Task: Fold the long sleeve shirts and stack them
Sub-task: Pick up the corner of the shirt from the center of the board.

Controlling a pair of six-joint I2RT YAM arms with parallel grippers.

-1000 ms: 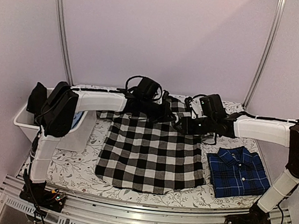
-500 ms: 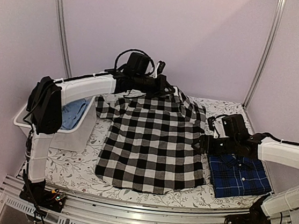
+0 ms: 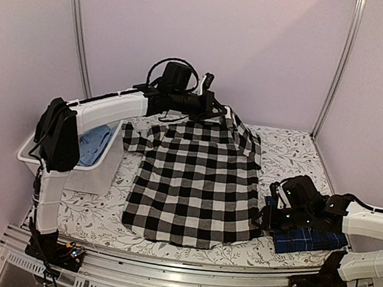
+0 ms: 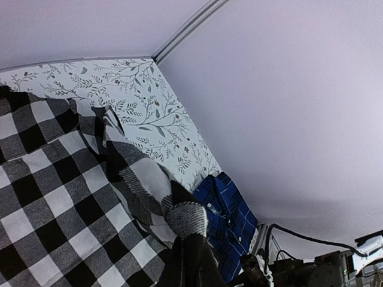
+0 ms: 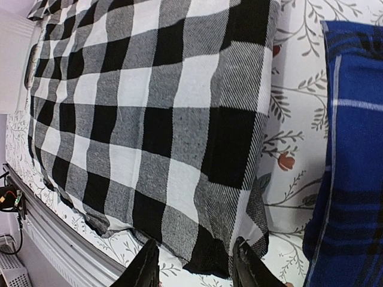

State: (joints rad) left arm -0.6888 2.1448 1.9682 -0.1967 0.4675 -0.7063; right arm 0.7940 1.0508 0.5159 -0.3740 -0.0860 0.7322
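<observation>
The black-and-white check shirt (image 3: 190, 185) lies spread on the table, its right sleeve lifted off the cloth. My left gripper (image 3: 211, 108) is shut on that raised sleeve, and the bunched fabric (image 4: 179, 209) fills the bottom of the left wrist view. The navy plaid shirt (image 3: 309, 238) lies folded at the near right, partly under my right arm. My right gripper (image 5: 197, 270) is open, low over the check shirt's near right hem corner (image 5: 239, 239), one finger on each side of it. The navy shirt (image 5: 353, 149) is just to the right of it.
A white bin (image 3: 32, 156) holding blue cloth (image 3: 94, 145) stands at the left table edge. The floral table cover (image 3: 291, 151) reaches the back wall. Metal posts (image 3: 79, 34) rise at both back corners, and a metal rail (image 3: 177, 273) runs along the front.
My right gripper moved away from the shirt's far right shoulder and swung back to its near right hem corner. The left gripper lifted the right sleeve higher at the back.
</observation>
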